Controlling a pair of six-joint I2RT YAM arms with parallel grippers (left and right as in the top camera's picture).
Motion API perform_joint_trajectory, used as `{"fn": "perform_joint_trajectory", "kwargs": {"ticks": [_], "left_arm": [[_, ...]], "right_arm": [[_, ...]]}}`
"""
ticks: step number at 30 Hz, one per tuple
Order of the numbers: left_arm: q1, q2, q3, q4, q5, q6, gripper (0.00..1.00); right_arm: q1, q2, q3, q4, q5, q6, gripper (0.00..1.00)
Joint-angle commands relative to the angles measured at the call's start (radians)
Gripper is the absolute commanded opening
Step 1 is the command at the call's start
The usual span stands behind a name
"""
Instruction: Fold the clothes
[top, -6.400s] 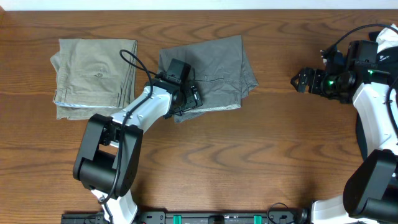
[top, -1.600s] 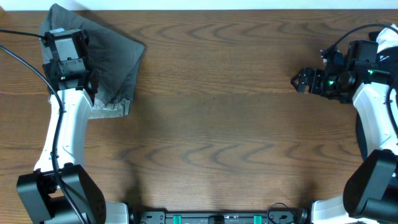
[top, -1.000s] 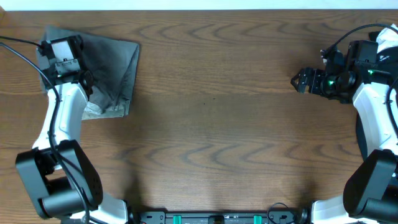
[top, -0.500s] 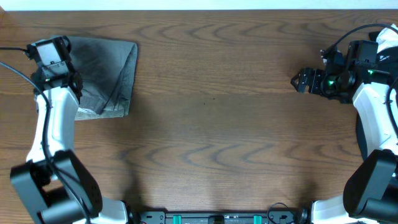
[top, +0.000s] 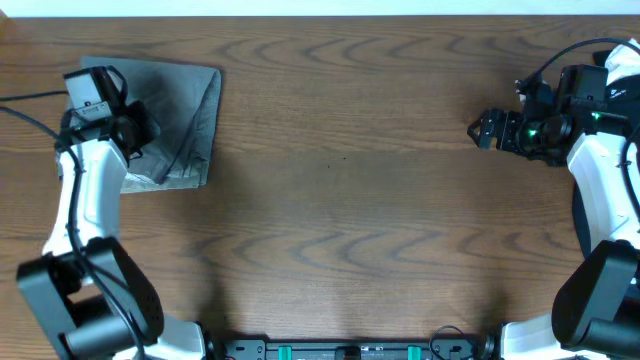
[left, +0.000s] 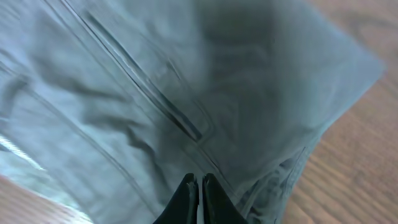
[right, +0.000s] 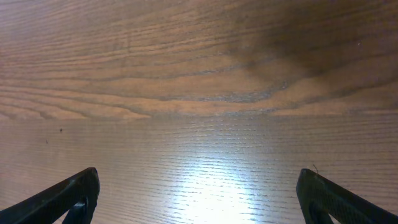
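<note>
The grey clothes (top: 185, 105) lie folded at the table's far left corner, with a pocket seam (left: 180, 121) and wrinkles showing in the left wrist view. My left gripper (top: 133, 133) hovers over the left part of the pile. Its fingertips (left: 197, 182) are pressed together above the cloth, with nothing seen between them. My right gripper (top: 481, 130) is far off at the right side of the table. It stands wide open (right: 199, 196) over bare wood, holding nothing.
A pale cloth edge (top: 165, 181) shows under the grey pile's near side. Brown wooden table (top: 340, 200) stretches between the two arms. The table's far edge (top: 330, 14) runs just behind the pile.
My left gripper has shut with nothing in it and moved up and left, from the grey clothes' old spot to over the pile. The grey clothes have moved left onto the khaki pile. The right arm has not moved.
</note>
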Motion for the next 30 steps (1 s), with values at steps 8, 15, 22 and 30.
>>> {"fn": "perform_joint_trajectory", "kwargs": {"ticks": [8, 15, 22, 30], "left_arm": [[0.016, 0.169, -0.035, 0.017, 0.05, -0.021, 0.06], [0.015, 0.063, -0.019, 0.027, 0.056, -0.021, 0.06], [0.011, -0.167, -0.014, 0.054, 0.12, -0.083, 0.07], [0.011, -0.258, -0.014, 0.073, 0.118, -0.11, 0.42]], "right_arm": [[-0.002, 0.002, 0.003, -0.001, 0.0, 0.01, 0.99], [-0.002, 0.002, 0.003, -0.001, 0.0, 0.01, 0.99], [-0.002, 0.002, 0.003, -0.001, 0.0, 0.01, 0.99], [-0.002, 0.002, 0.003, -0.001, 0.0, 0.01, 0.99]]}}
